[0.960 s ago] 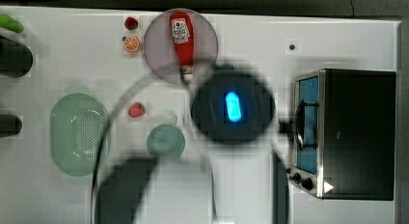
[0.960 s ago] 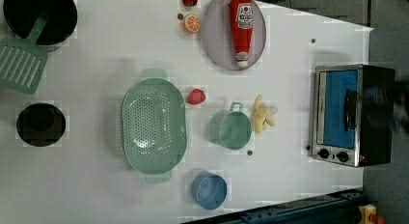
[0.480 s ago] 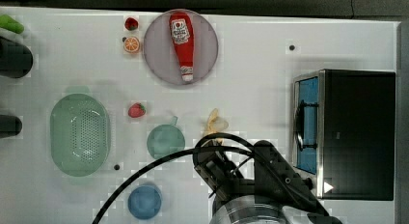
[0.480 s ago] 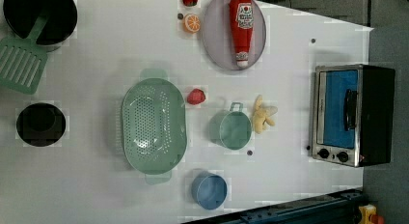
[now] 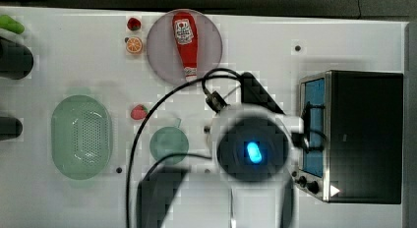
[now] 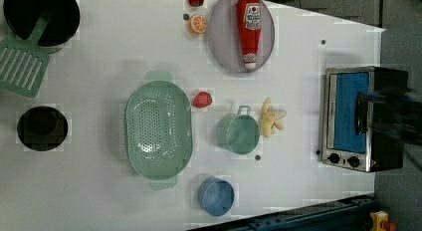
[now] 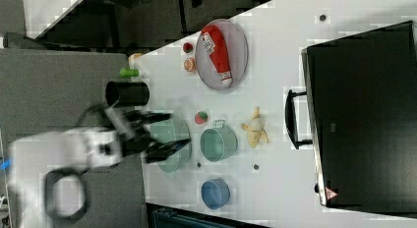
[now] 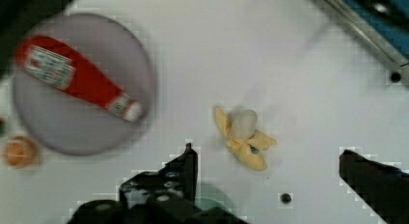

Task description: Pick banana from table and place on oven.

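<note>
Pincer (image 8: 267,159) spread wide above banana (image 8: 243,137) — green pot right beside it.

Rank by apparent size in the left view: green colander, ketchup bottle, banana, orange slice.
1. green colander
2. ketchup bottle
3. banana
4. orange slice
</note>
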